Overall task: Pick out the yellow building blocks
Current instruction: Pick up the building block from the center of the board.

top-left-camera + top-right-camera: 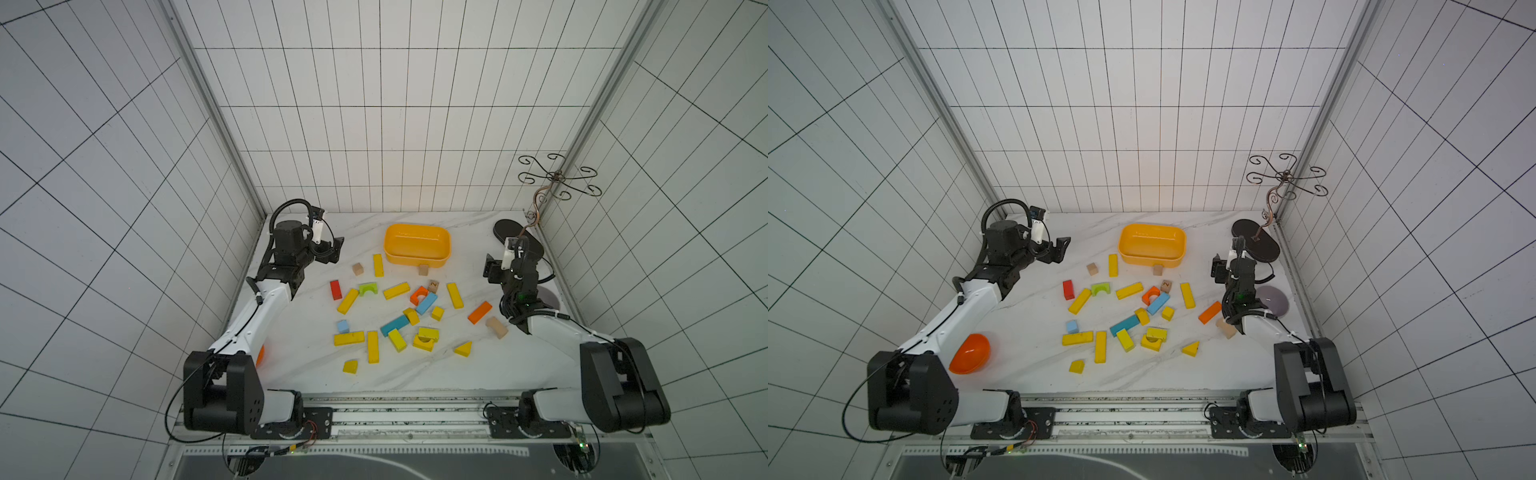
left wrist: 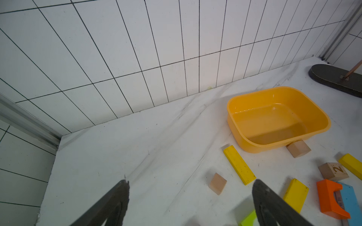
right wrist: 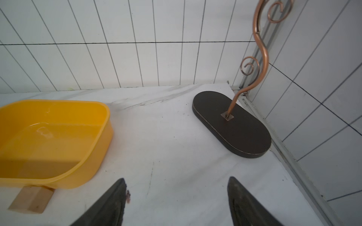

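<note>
Though close together, yellow building blocks [image 1: 373, 347], long axes unaligned.

We keep our left arm [image 1: 257, 316] and right arm [image 1: 552, 332] bent at the elbows, forearms reaching away from the base. Our left gripper [image 2: 191, 182] angles down and inward with its jaws spread wide. Our right gripper [image 3: 177, 178] tilts down and faces forward, its jaws apart but slightly narrower.

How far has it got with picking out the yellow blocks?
Nothing looks done: the yellow tub is empty. Nothing is in hand: left gripper and right gripper are open, holding nothing. All the yellow building blocks lie scattered on the table among other colours.
</note>
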Controlling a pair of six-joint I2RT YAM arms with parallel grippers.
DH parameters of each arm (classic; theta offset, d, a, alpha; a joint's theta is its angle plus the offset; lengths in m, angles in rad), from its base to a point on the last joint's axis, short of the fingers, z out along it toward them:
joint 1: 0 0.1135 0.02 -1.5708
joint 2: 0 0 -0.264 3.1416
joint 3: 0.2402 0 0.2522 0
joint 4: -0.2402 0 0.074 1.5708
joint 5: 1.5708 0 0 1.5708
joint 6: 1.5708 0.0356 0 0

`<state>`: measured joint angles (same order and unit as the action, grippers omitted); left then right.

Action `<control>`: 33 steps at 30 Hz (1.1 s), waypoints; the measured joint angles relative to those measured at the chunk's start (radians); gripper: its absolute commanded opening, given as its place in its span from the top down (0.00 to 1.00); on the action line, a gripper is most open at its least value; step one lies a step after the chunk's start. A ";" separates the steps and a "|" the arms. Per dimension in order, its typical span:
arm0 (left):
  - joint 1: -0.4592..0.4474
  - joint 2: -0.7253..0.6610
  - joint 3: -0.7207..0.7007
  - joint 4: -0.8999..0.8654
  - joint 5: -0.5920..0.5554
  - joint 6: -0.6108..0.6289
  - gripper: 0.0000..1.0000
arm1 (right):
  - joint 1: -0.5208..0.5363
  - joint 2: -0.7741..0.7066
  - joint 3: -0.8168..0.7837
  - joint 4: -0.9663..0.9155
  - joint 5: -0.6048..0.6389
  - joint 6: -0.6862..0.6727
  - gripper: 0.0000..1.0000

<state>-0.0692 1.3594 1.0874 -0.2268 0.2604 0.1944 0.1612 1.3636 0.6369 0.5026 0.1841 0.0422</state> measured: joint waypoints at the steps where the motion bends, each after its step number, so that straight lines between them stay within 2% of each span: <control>1: 0.000 0.000 0.023 -0.040 0.004 0.008 0.04 | 0.014 0.000 0.024 -0.047 -0.023 0.014 0.32; 3: 0.000 0.001 0.060 -0.113 0.006 0.025 0.07 | 0.023 0.000 0.046 -0.130 -0.071 0.042 0.34; 5: 0.000 0.005 0.090 -0.180 0.005 0.047 0.08 | 0.024 0.000 0.053 -0.218 -0.122 0.066 0.33; 7: 0.000 0.013 0.112 -0.238 -0.001 0.059 0.21 | 0.024 0.004 0.063 -0.320 -0.180 0.089 0.32; 9: 0.000 0.024 0.132 -0.294 -0.001 0.075 0.26 | 0.030 0.017 0.086 -0.410 -0.225 0.106 0.30; 11: 0.000 0.043 0.159 -0.356 0.000 0.093 0.26 | 0.042 0.033 0.112 -0.480 -0.256 0.117 0.26; 18: -0.004 0.073 0.204 -0.496 0.007 0.129 0.13 | 0.103 0.071 0.143 -0.620 -0.314 0.126 0.27; 25: -0.013 0.075 0.207 -0.564 0.006 0.156 0.09 | 0.145 0.142 0.177 -0.683 -0.328 0.113 0.29; 33: -0.013 0.059 0.174 -0.579 0.003 0.169 0.09 | 0.187 0.231 0.233 -0.736 -0.287 0.087 0.29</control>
<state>-0.0826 1.4185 1.2610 -0.8062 0.2630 0.3637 0.3477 1.5948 0.8703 -0.2333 -0.1028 0.1295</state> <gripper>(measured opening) 0.907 0.709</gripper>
